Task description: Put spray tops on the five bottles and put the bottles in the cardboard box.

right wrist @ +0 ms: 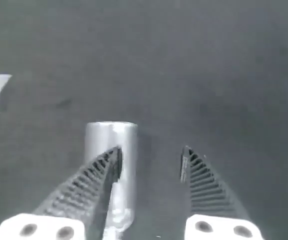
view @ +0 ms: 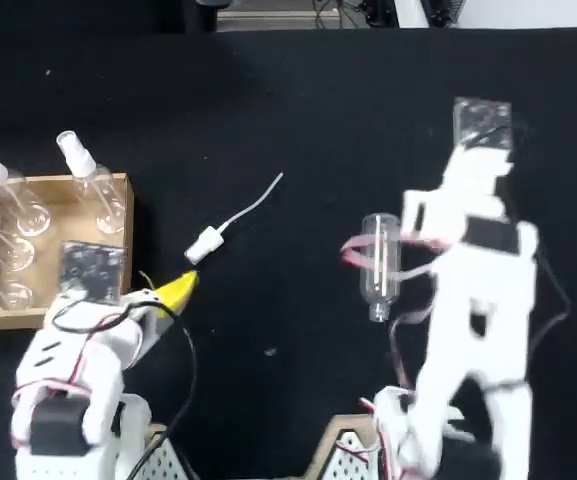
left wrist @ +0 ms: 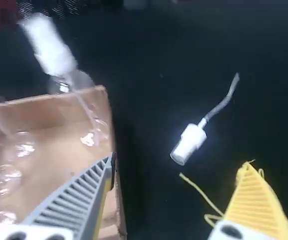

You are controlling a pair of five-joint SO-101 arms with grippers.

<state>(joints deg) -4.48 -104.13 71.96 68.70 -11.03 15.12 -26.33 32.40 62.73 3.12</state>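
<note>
High view: one bottle uncapped, both pincers open

**Risks**
- The right gripper (right wrist: 151,150) has its jaws apart and clamps nothing.
- The bare bottle (view: 380,262) lies on the table below its fingers (right wrist: 91,175) and seems partly behind one, not centred in the gap. Lowering and closing from here could nudge the round bottle so it rolls off or gets pinched off-centre and slips.
- The top (view: 208,243) lies on the table (view: 268,100) between the box (view: 68,182) and the bottle, well apart from the bottle.
- Its tube (view: 253,205) is long and bent, so I judge it could easily miss the narrow neck or buckle.
- The left gripper (left wrist: 177,164) is also spread wide and holds nothing. Its grey finger is over the box corner and its yellow finger is near the top.
- Dropping straight down could catch the box wall or knock the capped bottles (view: 93,190).
- A loose yellow thread (left wrist: 198,192) on that finger may snag the top.

**Unclear**
- The box is cut off at the frame edge. About four capped bottles show, but the count is unsure.
- In the high view the left arm covers the grey finger.
- In the right wrist view a finger blocks the near end of the bottle.
</note>
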